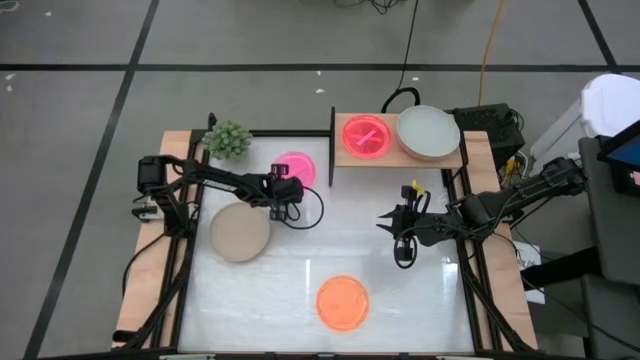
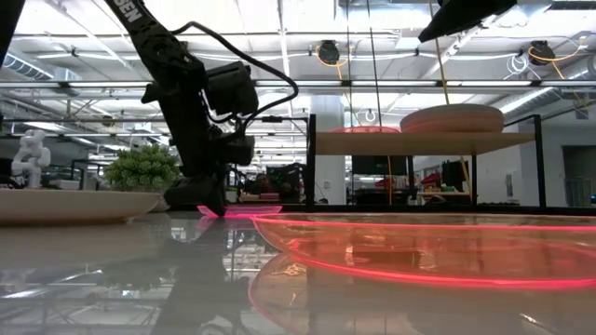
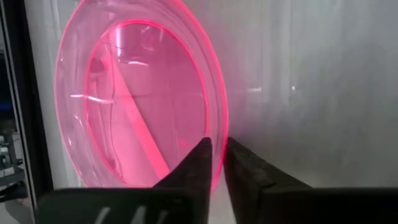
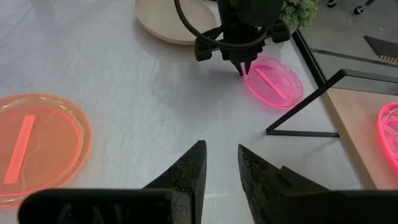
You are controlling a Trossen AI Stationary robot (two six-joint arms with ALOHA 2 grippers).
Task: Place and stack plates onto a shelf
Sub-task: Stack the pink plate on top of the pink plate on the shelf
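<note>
A white table (image 1: 400, 300) holds a wooden shelf (image 1: 468, 158) at its far edge, already carrying a pale grey-green plate (image 1: 428, 132) beside a magenta plate (image 1: 366, 136). Still on the table: a beige plate (image 1: 239, 232), an orange plate (image 1: 343, 302), and a second magenta plate (image 1: 296, 167). The left gripper (image 3: 216, 163) has its jaws clamped on that plate's rim. The right gripper (image 4: 219, 163) hovers mid-table, jaws slightly apart, empty.
</note>
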